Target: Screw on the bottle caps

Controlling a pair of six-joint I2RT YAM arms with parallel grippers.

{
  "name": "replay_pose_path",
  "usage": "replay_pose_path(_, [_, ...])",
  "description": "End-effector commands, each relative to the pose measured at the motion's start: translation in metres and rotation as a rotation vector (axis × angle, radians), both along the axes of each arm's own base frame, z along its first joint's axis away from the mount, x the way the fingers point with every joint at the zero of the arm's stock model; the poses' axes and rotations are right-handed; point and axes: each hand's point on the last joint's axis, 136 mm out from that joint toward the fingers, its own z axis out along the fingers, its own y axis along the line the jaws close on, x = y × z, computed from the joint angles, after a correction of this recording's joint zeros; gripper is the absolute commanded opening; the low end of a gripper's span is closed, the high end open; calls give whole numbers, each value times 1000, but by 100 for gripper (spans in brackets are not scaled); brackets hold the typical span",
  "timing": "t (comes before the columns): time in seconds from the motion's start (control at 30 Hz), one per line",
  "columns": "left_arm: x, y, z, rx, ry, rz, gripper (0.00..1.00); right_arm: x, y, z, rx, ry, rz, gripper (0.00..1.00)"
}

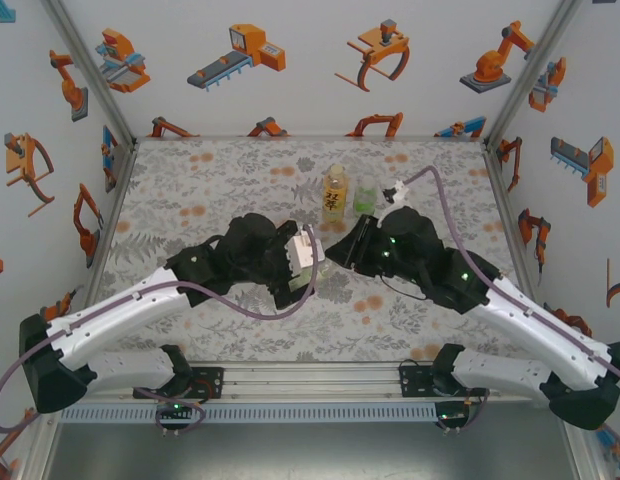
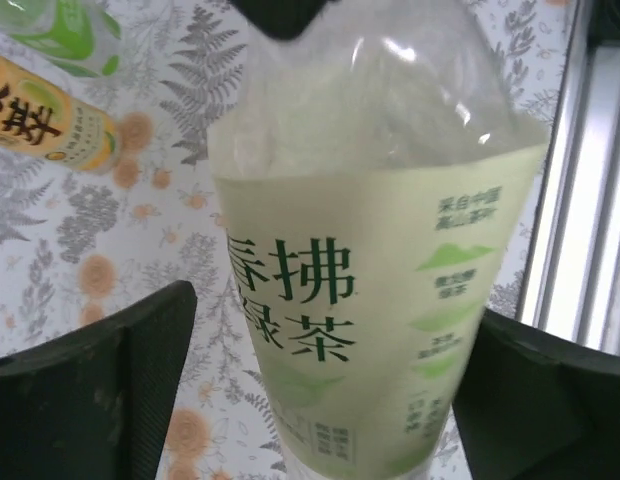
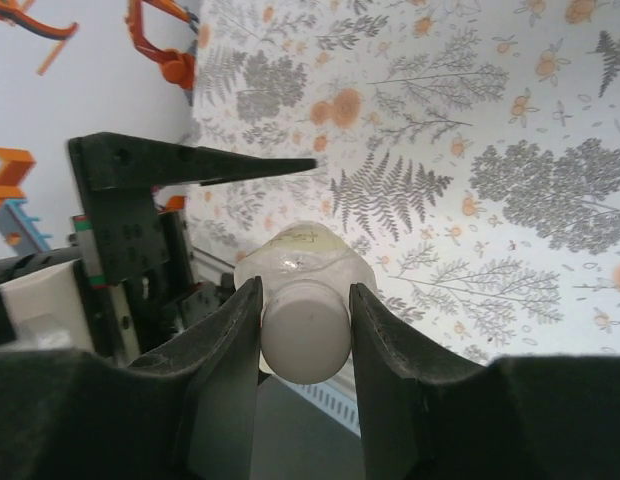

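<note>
**A:** Top view: what do we enter?

**B:** Desk [image 1: 190,190]: flat sheet printed with grey ferns and orange blooms. At its far middle, two bottles stand upright and just beside each other. We list the yellow-orange bottle [image 1: 334,193], smooth plastic, and the green-label bottle [image 1: 365,195], clear. Nearer to us, the left hand [image 1: 312,262] and right hand [image 1: 332,255] meet at the desk's centre.

**A:** Left wrist view?

**B:** Pale-label bottle [image 2: 380,300]: clear, glossy rounded shoulder, with a pale green wrap bearing dark green characters. It sits between the left hand's matte black fingers [image 2: 90,400]. These are spread wide, with bare desk showing in the gap on one side, so we record no grip.

**A:** Right wrist view?

**B:** White cap [image 3: 305,335]: round, plain and smooth, seated on the pale-label bottle's neck. The right hand's two curved black fingers [image 3: 230,350] press it from both sides, closed on the cap.
</note>
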Motion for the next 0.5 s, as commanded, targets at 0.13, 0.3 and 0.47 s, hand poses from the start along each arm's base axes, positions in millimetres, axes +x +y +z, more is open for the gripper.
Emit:
replay_pose_path(0.13, [30, 45, 15, -88, 17, 246, 97, 38, 16, 3, -261, -90, 55, 7])
replay_pose_path(0.3, [42, 81, 15, -124, 20, 380, 97, 75, 39, -2, -403, -115, 123, 6])
replay_pose_path(0.47, [52, 111, 16, -163, 15, 520, 97, 121, 58, -11, -510, -141, 162, 6])
